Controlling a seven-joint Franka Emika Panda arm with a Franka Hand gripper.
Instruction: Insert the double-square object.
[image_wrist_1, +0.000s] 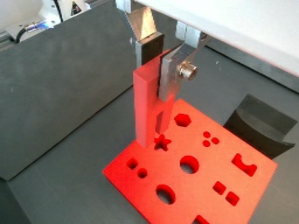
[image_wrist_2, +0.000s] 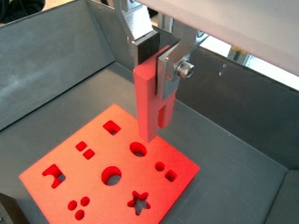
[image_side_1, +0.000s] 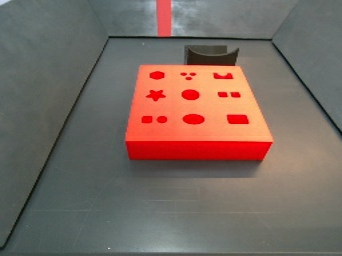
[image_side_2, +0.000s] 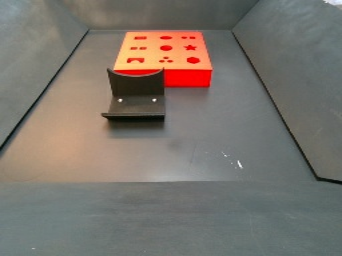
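Floor (image_side_1: 174, 200) of dark grey sheet fills the walled bin, and on it sits the red block (image_side_1: 198, 125), flat and wide, its top cut with holes: a star (image_side_1: 155, 95), circles, squares and other shapes. Just past the block's far edge in a side view stands the dark holder (image_side_1: 210, 51), curved and open-topped; seen from across the bin (image_side_2: 135, 95) it is nearer the camera than the block (image_side_2: 166, 56), with no bare floor showing between them. Above the block hangs the peg (image_wrist_1: 151, 101), a long bright red bar held upright, its lower end over the block's top near the star hole (image_wrist_1: 162, 141) and, as far as I can tell, not touching it. In a side view only its lower part shows at the top edge (image_side_1: 164, 15). Gripper (image_wrist_2: 159, 54) is clamped on the peg's upper end, silver fingers (image_wrist_2: 176, 63) pressed against its sides in both wrist views.
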